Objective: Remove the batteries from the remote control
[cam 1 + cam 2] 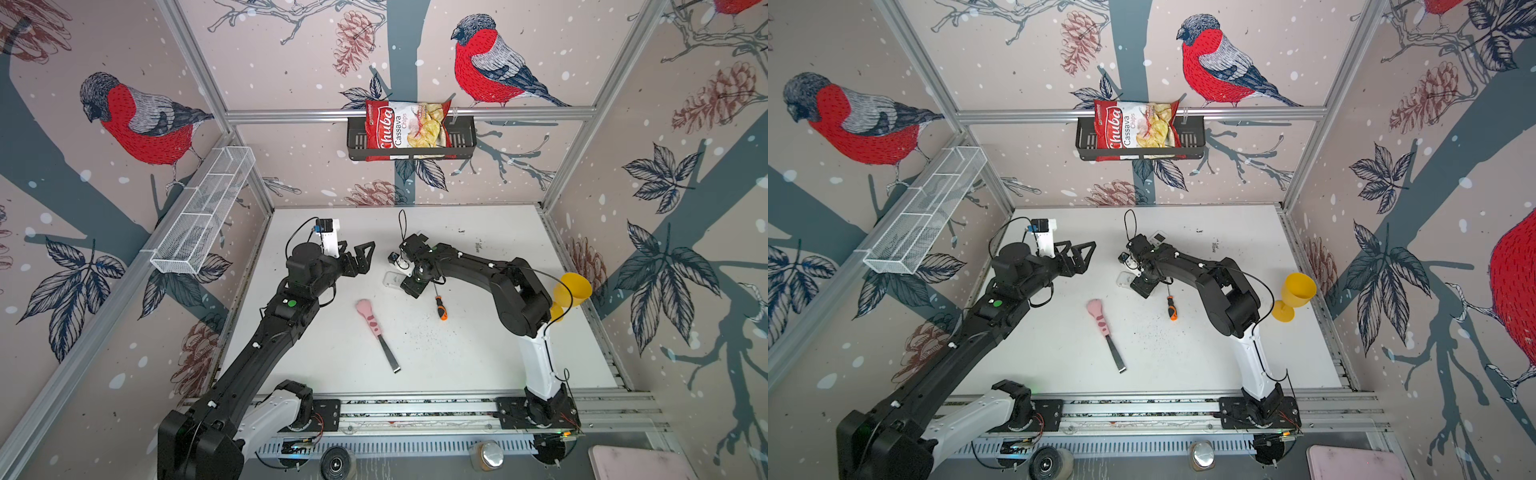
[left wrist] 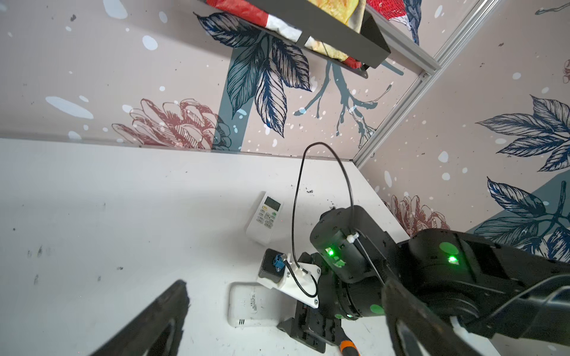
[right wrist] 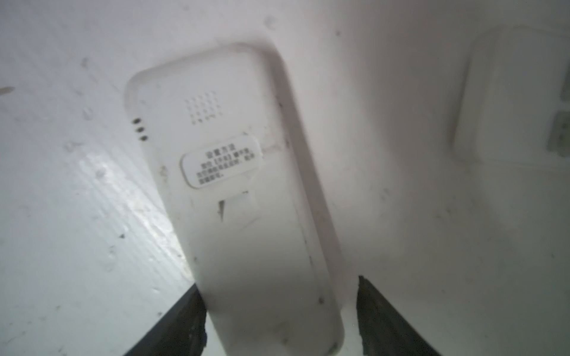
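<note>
At the right gripper (image 3: 279, 282): jaws partly apart, astride one end of the remote (image 3: 234, 185), one finger (image 3: 185, 320) against its edge, a gap showing at the other; nothing clamped. Face down on the table (image 1: 478, 353), back up, with a label and a small notch (image 3: 237, 206) mid-back, probably the cover latch. Batteries not in sight; presumably inside, behind that cover, closed as far as can be told. Light, stiff, smooth plastic by the look of it. Apt to skate on the table under a sideways push, so best pinned across the long edges, clear of the cover. Cover then to be slid or pried at the notch, gently, for fear of snapping the tab. Once bared, likely small, hard and round: prone to roll and slip, best pinched across the middle or levered up from one end. Off to the left, the left gripper (image 1: 368, 257): wide open, empty, seemingly held off the table, near the remote yet apart from it. Farther back, a second remote (image 2: 265, 217), face up. Just beside the right gripper, a screwdriver (image 1: 439, 307) flat on the table.
</note>
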Robot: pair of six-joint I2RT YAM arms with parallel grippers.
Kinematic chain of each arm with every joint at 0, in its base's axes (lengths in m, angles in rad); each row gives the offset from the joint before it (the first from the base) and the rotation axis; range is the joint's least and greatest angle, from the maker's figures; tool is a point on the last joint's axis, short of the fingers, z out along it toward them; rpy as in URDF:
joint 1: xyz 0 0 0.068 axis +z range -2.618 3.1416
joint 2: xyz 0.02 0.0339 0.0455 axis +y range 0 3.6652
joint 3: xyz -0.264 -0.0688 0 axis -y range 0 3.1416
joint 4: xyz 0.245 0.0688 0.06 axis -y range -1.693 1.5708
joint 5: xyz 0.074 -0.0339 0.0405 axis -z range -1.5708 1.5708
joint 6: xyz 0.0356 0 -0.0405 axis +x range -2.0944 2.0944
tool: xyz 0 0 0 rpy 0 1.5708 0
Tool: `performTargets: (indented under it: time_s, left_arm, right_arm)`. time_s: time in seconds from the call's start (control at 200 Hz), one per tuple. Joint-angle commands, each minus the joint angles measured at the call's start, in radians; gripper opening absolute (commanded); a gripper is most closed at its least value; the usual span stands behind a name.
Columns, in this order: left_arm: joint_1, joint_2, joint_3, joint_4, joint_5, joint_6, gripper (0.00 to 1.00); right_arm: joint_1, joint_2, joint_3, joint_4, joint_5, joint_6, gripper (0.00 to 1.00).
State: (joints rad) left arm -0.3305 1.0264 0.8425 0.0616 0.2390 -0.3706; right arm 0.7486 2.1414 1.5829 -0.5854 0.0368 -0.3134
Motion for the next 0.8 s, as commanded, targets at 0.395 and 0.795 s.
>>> performTargets:
  time_s: [0.395,0.795]
  left_arm:
    - [-0.031,0.353,0.387,-0.386,0.077,0.499,0.96]
    - [-0.099,0.759,0.671,-0.612,0.24,1.003,0.95]
  right_arm:
    - [-0.106,-0.347,-0.256,0.229,-0.155,0.175,0.77]
    - [-0.299,-0.858,-0.823,0.78,-0.428,0.535,0.81]
